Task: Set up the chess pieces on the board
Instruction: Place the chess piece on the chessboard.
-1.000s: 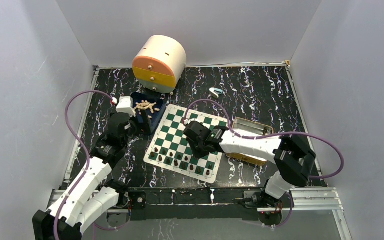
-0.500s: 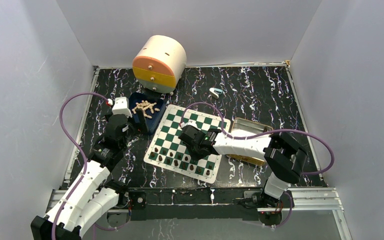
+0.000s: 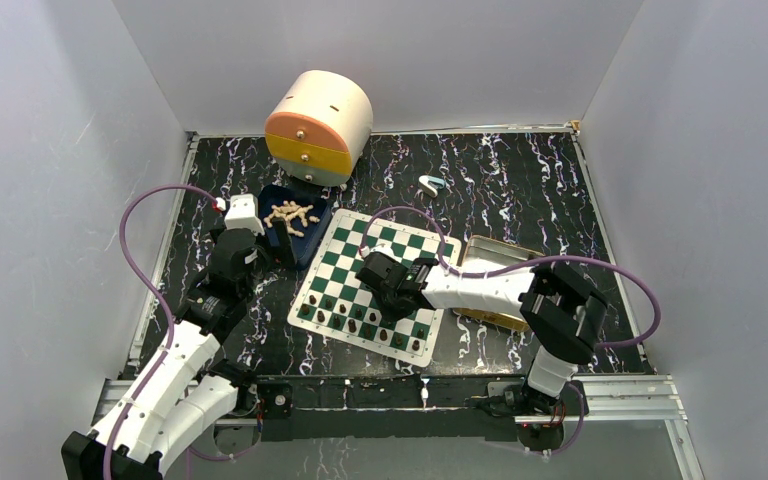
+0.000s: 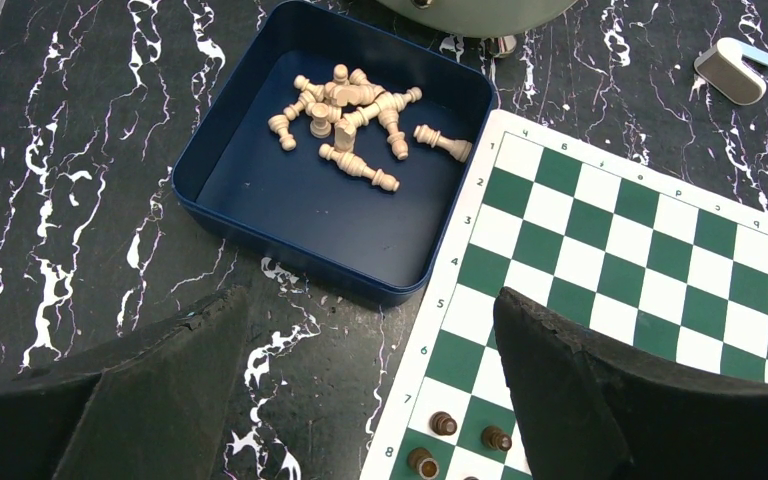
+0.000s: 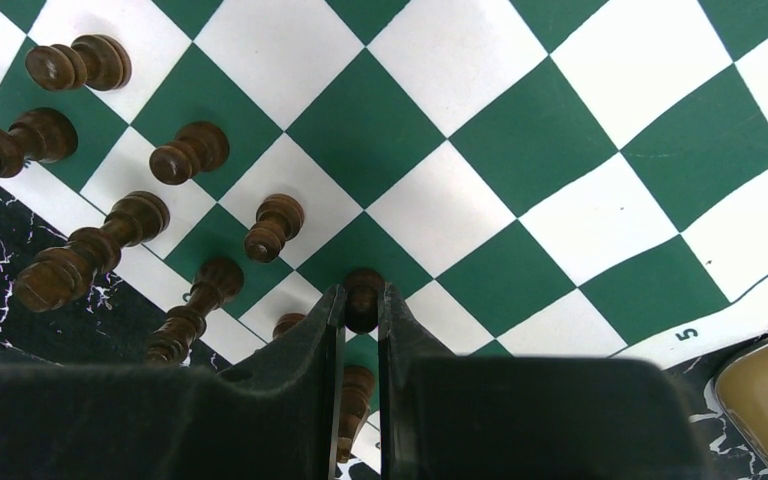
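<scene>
The green and white board (image 3: 390,250) lies mid-table, with several dark brown pieces (image 3: 360,321) along its near rows. My right gripper (image 5: 363,300) is shut on a dark brown pawn (image 5: 363,287) just over a green square beside other dark pieces (image 5: 275,224); it shows low over the board in the top view (image 3: 372,272). The pale beige pieces (image 4: 355,110) lie in a heap in the blue tray (image 4: 260,200), also seen from above (image 3: 293,213). My left gripper (image 4: 370,400) is open and empty, above the table at the tray's left side; it appears near the tray in the top view (image 3: 280,242).
A round cream, orange and yellow drawer box (image 3: 318,127) stands at the back. A small white and blue object (image 3: 430,184) lies behind the board. A gold tin (image 3: 500,262) sits right of the board under the right arm. Grey walls enclose the table.
My right gripper has moved left and lower over the board with the dark pawn in it. My left arm shifted slightly left early on, then stayed still.
</scene>
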You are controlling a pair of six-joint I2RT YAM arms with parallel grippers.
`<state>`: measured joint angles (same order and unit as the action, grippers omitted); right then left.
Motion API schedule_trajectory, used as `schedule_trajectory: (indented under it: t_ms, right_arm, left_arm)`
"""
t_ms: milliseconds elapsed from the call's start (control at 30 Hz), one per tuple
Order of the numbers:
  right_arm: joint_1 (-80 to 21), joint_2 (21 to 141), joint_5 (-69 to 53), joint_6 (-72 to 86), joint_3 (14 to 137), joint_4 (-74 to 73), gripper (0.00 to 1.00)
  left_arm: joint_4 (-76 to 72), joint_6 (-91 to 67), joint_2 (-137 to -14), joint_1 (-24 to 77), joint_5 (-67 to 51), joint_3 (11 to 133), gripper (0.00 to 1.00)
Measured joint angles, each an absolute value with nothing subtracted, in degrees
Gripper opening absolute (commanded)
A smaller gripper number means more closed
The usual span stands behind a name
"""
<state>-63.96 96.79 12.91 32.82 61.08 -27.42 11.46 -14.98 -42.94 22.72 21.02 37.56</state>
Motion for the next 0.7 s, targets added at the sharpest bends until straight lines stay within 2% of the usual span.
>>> schedule_trajectory:
  t_ms: [467, 700]
  right_arm:
    - [-64.2, 97.1, 12.7, 33.0, 61.1, -27.1, 0.33]
    - [-64.2, 97.1, 12.4, 33.3, 62.1, -27.8, 0.35]
  left_arm:
    - [11.6, -15.0, -42.9, 22.7, 21.0, 37.6, 0.90]
    - [11.6, -15.0, -42.9, 22.7, 21.0, 37.6, 0.90]
